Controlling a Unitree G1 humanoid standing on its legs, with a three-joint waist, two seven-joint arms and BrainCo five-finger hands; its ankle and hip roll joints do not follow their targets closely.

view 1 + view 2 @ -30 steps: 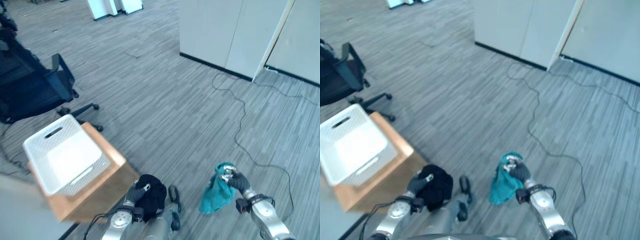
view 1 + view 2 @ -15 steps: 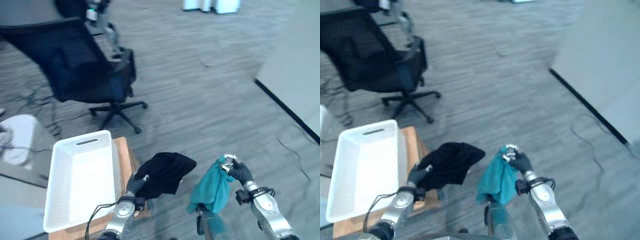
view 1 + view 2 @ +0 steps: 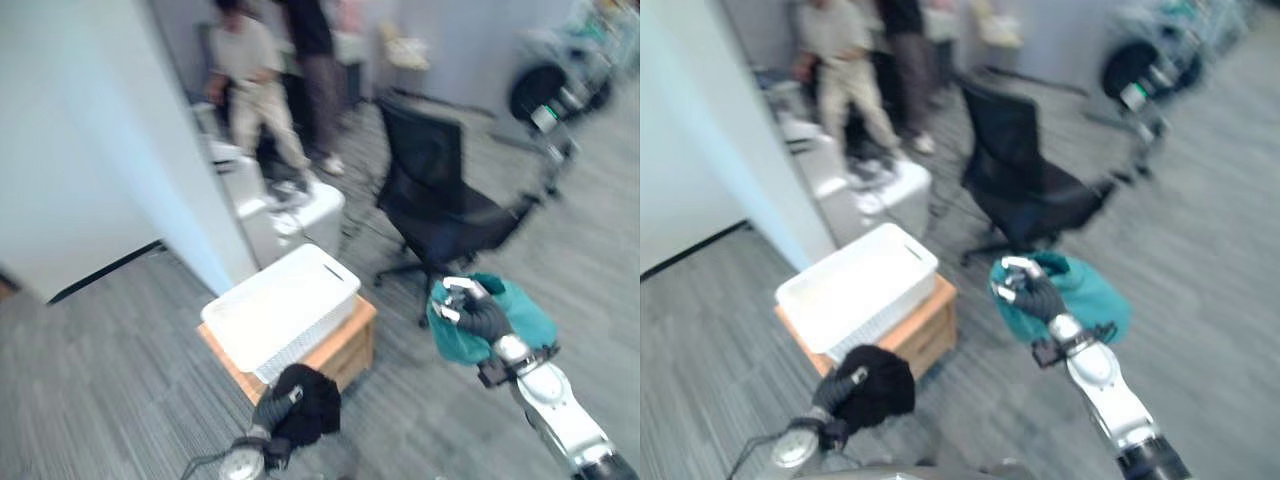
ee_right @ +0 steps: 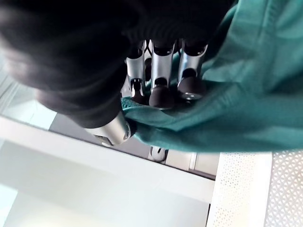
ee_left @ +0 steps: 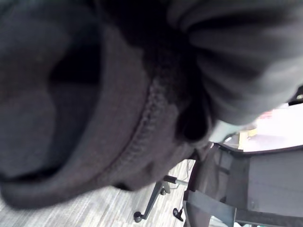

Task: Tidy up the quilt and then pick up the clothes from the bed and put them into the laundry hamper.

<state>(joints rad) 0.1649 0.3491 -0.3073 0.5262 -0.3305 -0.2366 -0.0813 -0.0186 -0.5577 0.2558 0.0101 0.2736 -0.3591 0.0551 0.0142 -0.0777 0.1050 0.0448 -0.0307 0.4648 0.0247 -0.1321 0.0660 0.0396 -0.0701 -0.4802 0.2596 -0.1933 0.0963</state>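
Note:
My left hand (image 3: 270, 410) is low in the head views, shut on a bunched black garment (image 3: 310, 405) that hangs just in front of the wooden box. In the left wrist view the same black cloth (image 5: 118, 94) lies right against the camera. Raised to the right of the hamper, my right hand (image 3: 478, 314) is shut on a teal garment (image 3: 508, 320). Its fingers (image 4: 163, 90) curl into the teal cloth (image 4: 246, 80) in the right wrist view. The white perforated laundry hamper (image 3: 283, 308) stands open on a low wooden box (image 3: 345, 348) between the two hands.
A black office chair (image 3: 445, 205) stands behind my right hand. Two people (image 3: 255, 80) are at the back, beside a white unit (image 3: 300, 215). A pale partition wall (image 3: 90, 150) rises on the left. Grey striped carpet lies around the box.
The camera has swung round, so the whole scene has shifted: the hamper now sits ahead at centre with people behind. Both hands still hold their garments; the black one is more bunched.

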